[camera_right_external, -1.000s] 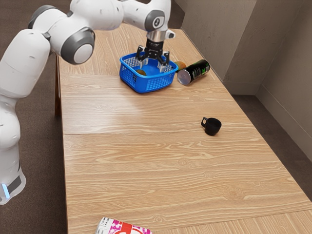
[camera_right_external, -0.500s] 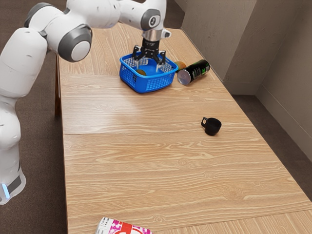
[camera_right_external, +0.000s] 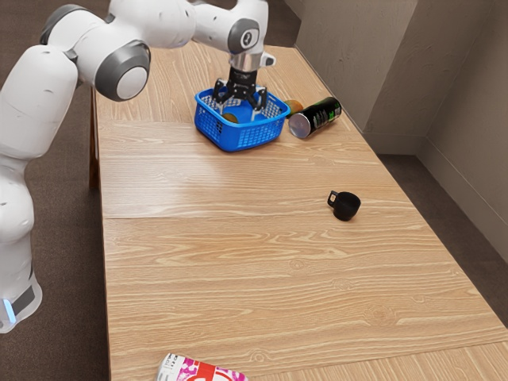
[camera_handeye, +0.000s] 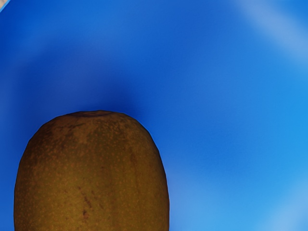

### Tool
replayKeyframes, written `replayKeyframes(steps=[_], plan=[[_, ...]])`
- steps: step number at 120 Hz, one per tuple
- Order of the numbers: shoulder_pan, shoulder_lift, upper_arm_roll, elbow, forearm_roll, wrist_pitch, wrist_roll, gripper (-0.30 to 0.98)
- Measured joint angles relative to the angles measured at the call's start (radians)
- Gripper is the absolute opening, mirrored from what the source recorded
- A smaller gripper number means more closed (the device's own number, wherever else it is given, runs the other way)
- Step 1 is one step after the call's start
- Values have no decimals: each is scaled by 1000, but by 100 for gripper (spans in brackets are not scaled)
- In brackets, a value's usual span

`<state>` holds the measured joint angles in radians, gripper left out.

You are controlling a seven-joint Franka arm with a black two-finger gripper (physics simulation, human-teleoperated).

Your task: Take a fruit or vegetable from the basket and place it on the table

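"Kiwifruit [camera_handeye: 91, 173], brown and speckled, lies inside a blue plastic basket [camera_right_external: 242, 137] near the wall that faces the exterior camera. One rounded end shows in the wrist view against the blue."

"And the gripper [camera_right_external: 237, 116]?"

"Open. Its two black fingers stand spread apart, reaching down into the basket, with the fruit close by and no grip on it."

"Where does the basket sit?"

"Toward the far end of a wood-grain table [camera_right_external: 238, 262], between the two long edges. A white robot arm [camera_right_external: 163, 20] reaches over the long edge at the exterior view's left."

"Who are its neighbors?"

"An orange-brown rounded item [camera_right_external: 294, 106] is partly hidden behind the basket's corner at the exterior view's right. Just beside it, a black can with green markings [camera_right_external: 322, 116] lies on its side near the table's other long edge, silvery end toward the camera."

"Anything nearer the camera?"

"A small black mug [camera_right_external: 346, 206] rests well apart from the basket, closer to the long edge at the exterior view's right, its handle pointing toward the exterior view's left. Closest to the lens, a white container with pink and red print [camera_right_external: 198, 371] is partly out of frame, nearer the long edge on the arm's side."
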<state>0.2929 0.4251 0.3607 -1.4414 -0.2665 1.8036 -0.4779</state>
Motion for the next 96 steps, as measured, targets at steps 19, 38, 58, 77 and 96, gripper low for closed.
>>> replayKeyframes(steps=[19, 38, 58, 77, 96], plan=[[5, -5, 0, -2, -6, 2, 1, 69], [15, 0, 1, -3, -7, 3, 2, 69], [23, 6, 0, -8, -8, 4, 3, 69], [25, 5, 0, -36, -21, 5, 4, 69], [25, 7, 0, -51, -41, 5, 7, 69]])
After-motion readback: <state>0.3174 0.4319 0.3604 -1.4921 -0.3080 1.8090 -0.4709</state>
